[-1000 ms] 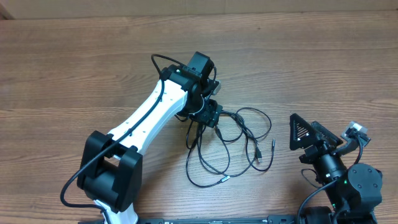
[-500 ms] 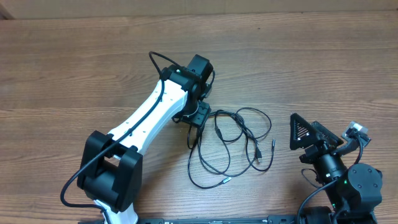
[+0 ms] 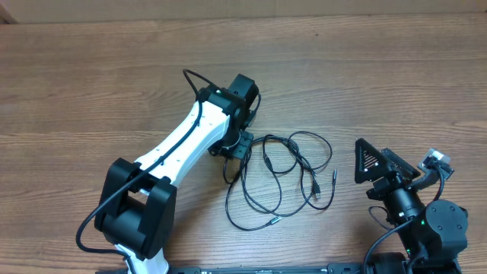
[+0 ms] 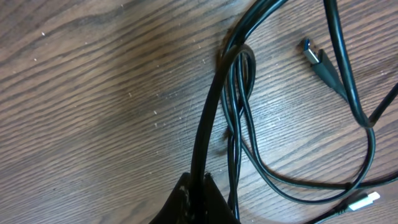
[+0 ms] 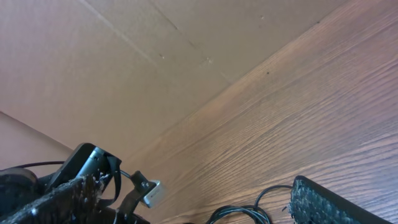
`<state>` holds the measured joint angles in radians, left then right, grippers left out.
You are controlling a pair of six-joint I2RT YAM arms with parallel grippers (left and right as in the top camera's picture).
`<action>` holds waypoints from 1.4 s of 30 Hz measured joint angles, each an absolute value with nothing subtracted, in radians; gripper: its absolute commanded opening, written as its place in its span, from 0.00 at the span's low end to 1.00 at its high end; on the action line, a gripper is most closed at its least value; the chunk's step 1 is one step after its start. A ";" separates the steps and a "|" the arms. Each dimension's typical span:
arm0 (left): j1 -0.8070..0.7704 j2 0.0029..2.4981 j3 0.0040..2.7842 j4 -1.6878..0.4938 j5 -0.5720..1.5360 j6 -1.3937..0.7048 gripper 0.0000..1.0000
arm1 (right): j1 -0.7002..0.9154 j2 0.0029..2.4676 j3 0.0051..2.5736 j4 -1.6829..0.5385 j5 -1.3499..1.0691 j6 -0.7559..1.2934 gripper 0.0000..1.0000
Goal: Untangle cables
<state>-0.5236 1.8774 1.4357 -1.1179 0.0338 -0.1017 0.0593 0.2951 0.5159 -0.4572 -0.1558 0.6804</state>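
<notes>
The black cables (image 3: 281, 164) lie in a loose tangle of loops at the table's middle, with small plug ends at the right (image 3: 315, 187) and a silver tip (image 3: 274, 221) at the front. My left gripper (image 3: 236, 146) sits at the tangle's left edge. In the left wrist view its jaws (image 4: 200, 190) are shut on one thick cable strand (image 4: 211, 112) that runs up and away; a blue-tipped plug (image 4: 318, 59) and a silver-tipped plug (image 4: 364, 200) lie nearby. My right gripper (image 3: 396, 169) stands open at the right, apart from the cables, nothing between its fingers (image 5: 329, 205).
Brown wood-grain table (image 3: 91, 84) all around. A cardboard wall (image 5: 124, 50) stands behind the far edge. The right arm's base and a small silver camera (image 3: 435, 157) are at the lower right.
My left gripper has closed on a cable strand and shifted slightly left and toward the front. The right arm has not moved.
</notes>
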 measured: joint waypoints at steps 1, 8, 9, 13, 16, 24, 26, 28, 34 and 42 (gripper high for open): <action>-0.524 1.878 1.435 -1.110 0.041 -0.102 0.04 | 0.059 0.295 0.516 -0.457 -0.156 0.681 0.95; -0.524 1.878 1.443 -1.053 0.189 -0.046 0.04 | 0.060 0.295 0.516 -0.456 -0.164 0.680 0.91; -0.524 1.878 1.455 -1.052 0.223 -0.027 0.04 | 0.059 0.295 0.516 -0.449 -0.173 0.676 0.91; -0.521 1.878 1.550 -1.052 0.340 0.034 0.04 | 0.060 0.295 0.516 -0.419 -0.215 0.646 0.90; -0.513 1.877 1.665 -1.054 0.422 0.062 0.04 | 0.059 0.295 0.516 -0.416 -0.252 0.627 0.89; -0.496 1.834 1.918 -1.050 0.572 0.085 0.04 | 0.059 0.313 0.516 -0.332 -0.343 0.632 0.89; -0.496 1.816 1.963 -1.051 0.593 0.086 0.04 | 0.059 0.338 0.516 -0.300 -0.371 0.649 0.88; -0.496 1.801 1.996 -1.051 0.607 0.091 0.04 | 0.059 0.369 0.516 -0.271 -0.401 0.663 0.89; -0.496 1.743 2.039 -1.074 0.659 0.233 0.04 | 0.060 0.491 0.528 -0.239 -0.488 0.698 0.89; -0.496 1.692 2.041 -1.225 0.679 0.670 0.04 | 0.059 0.585 0.614 -0.240 -0.561 0.684 0.88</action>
